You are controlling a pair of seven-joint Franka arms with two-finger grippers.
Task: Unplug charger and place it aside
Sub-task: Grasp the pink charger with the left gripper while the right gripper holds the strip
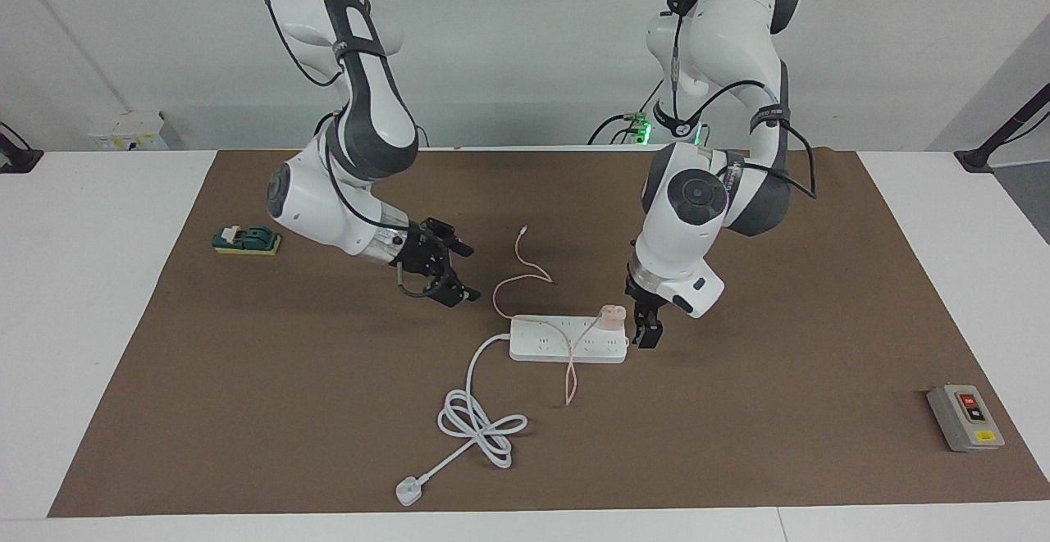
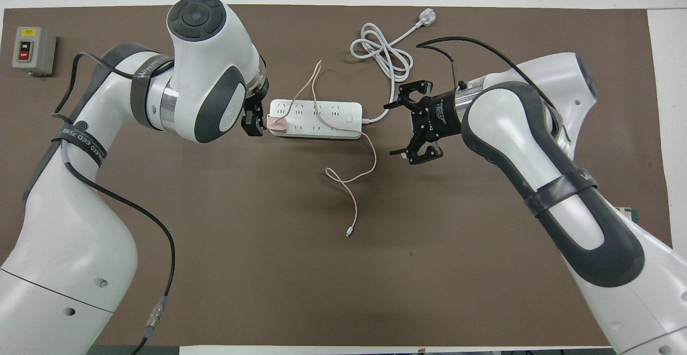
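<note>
brown mat (image 1: 738, 444): left pincer (image 1: 645, 322) beside plugged charger (image 1: 612, 316), right pincer (image 1: 443, 267) spread.

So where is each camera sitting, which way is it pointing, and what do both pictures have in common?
Facing view: high across the table, looking at the robots; both arms hang from the top, left end effector beside the charger.
Overhead view: high above the robots' end, looking steeply down; arms enter from the bottom, right end effector open.
Shared: charger, power strip, grey switch box, half a turn apart.
</note>
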